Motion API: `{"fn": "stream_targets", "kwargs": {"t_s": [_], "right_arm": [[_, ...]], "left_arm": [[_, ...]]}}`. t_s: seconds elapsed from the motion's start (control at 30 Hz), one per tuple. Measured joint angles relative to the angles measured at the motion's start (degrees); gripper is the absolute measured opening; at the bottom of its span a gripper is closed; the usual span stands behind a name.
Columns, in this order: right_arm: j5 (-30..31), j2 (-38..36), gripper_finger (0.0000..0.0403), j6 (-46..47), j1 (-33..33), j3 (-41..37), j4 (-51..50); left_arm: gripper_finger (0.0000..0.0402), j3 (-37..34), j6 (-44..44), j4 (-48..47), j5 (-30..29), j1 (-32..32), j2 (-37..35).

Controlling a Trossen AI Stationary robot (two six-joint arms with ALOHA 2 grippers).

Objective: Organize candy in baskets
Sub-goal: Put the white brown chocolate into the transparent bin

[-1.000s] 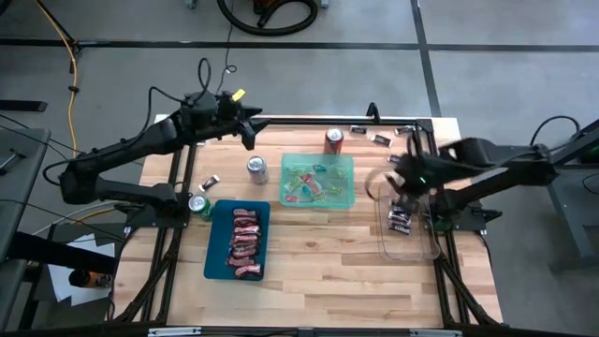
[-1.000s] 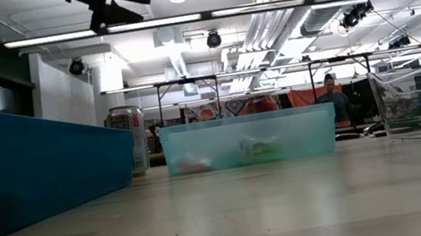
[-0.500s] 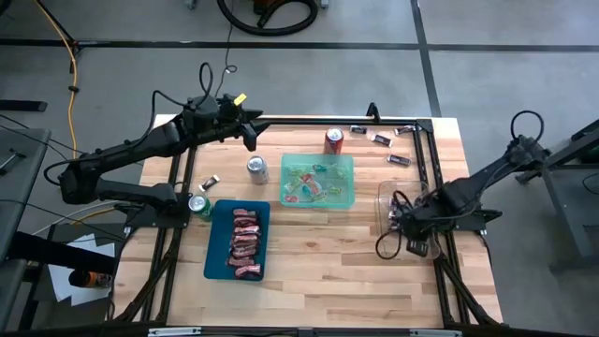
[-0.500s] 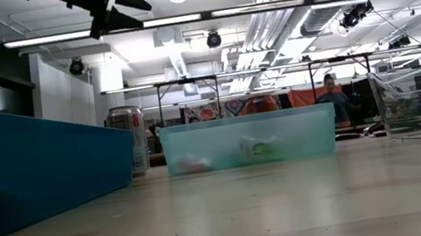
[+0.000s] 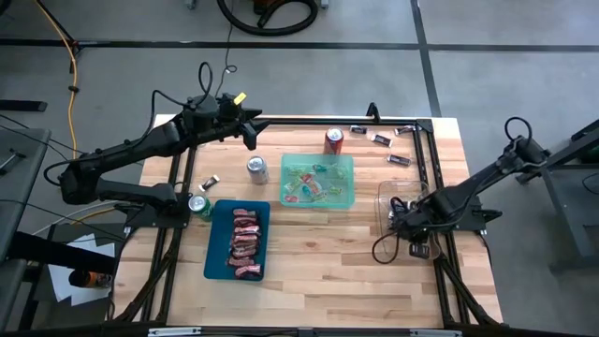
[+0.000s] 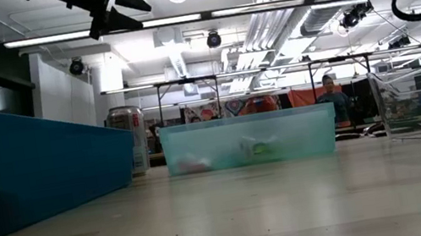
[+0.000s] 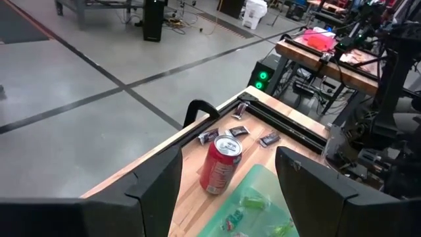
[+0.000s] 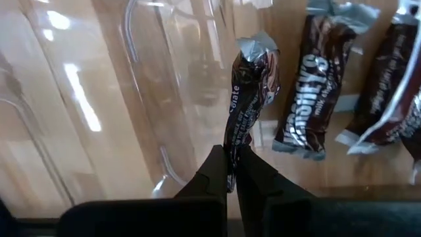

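Observation:
My right gripper [image 5: 404,223] points down into the clear basket [image 5: 386,192] at the table's right, shut on a dark mini bar [image 8: 253,79]. More dark bars [image 8: 308,99] lie flat on that basket's floor. The dark teal basket [image 5: 214,255] holds red and pink candy [image 5: 245,243]. Mixed bright candy [image 5: 309,183] lies in the light green basket [image 5: 346,168]. Loose candies [image 5: 381,140] lie at the far right of the table, and one more [image 5: 210,182] at the left. My left gripper [image 5: 251,133] is held open high over the far left, touching nothing. My right gripper pinches one end of the dark mini bar's wrapper [image 8: 231,141] between its two fingertips, coming from above and pointing down. The bar hangs below the fingers inside the clear basket. I cannot tell whether its lower end touches the floor.
A red soda can [image 5: 334,140], a silver can [image 5: 257,169] and a green can [image 5: 197,204] stand upright around the baskets. A dark frame rail [image 5: 423,154] runs along the table's far and right sides. Bare wood lies in front of the green basket.
My right gripper, still shut on the dark bar, has dropped from high above the table into the clear basket, shifting toward the near edge and tipping over until it points down. The bar went down with it.

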Motion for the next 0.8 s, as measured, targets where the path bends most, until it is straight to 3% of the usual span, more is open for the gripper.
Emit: {"fn": "stream_targets", "kwargs": {"t_s": [0.43, 0.63, 0.8], "right_arm": [[-1.1, 11.6, 0.0, -5.2, -1.1, 0.5, 2.3], [-1.0, 11.9, 0.0, -5.2, -4.3, 0.7, 1.1], [3.5, 12.1, 0.0, -7.7, -6.7, 2.9, -3.2]], "left_arm": [[0.0232, 0.0, -0.1, 0.0, -0.3, 0.0, 0.0], [0.0232, 0.0, -0.1, 0.0, -0.3, 0.0, 0.0], [0.0232, 0.0, -0.1, 0.0, -0.4, 0.0, 0.0]]}}
